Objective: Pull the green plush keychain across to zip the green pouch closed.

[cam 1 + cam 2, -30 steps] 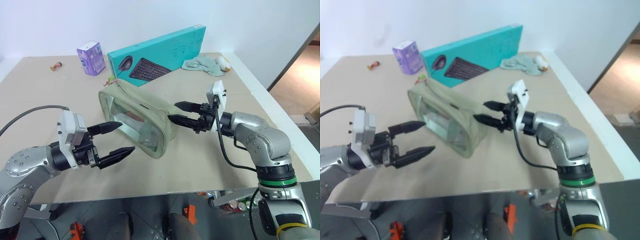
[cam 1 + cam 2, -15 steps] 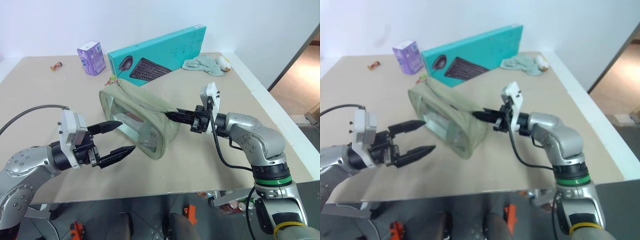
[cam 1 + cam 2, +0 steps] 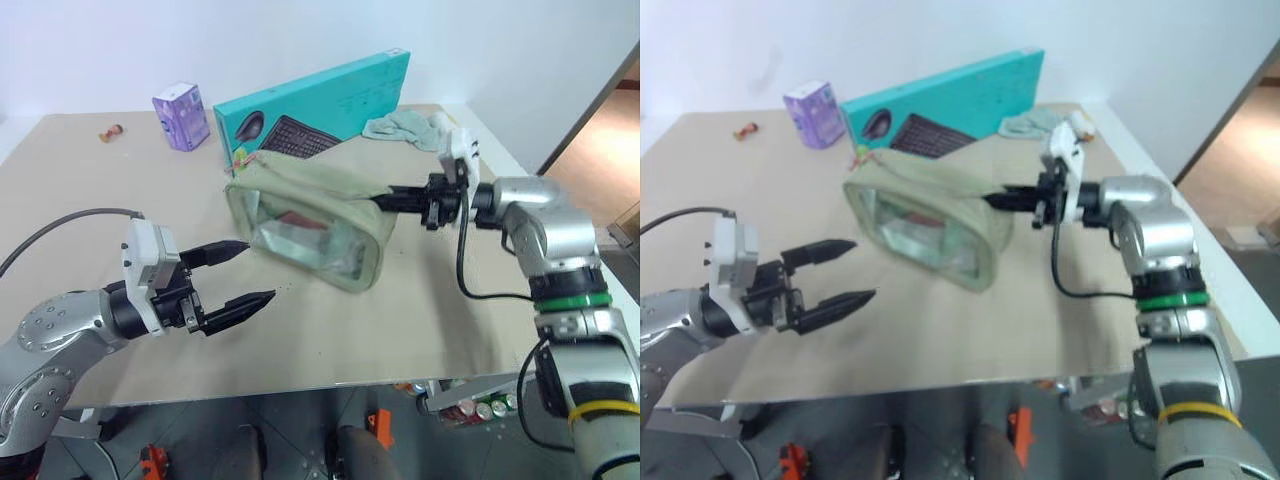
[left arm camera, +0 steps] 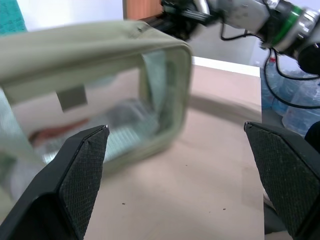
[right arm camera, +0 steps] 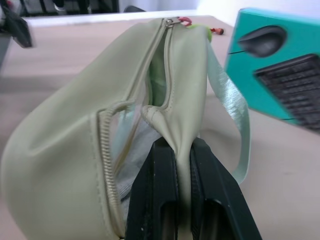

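Since right gripper (image 3: 392, 200) clenched on green pouch (image 3: 310, 215) edge, pouch dragged toward frame right; zip unclosed; left gripper (image 3: 242, 272) released, idle.

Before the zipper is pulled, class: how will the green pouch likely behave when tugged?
Probably floppy: the green pouch puckers where the right gripper pinches its end. Likely light, apt to slide on the table, since nothing braces it; the open left gripper stands apart.

Bare table (image 3: 420, 320) lies around the green pouch (image 3: 310, 215); the keyboard box (image 3: 315, 105) stands close behind it
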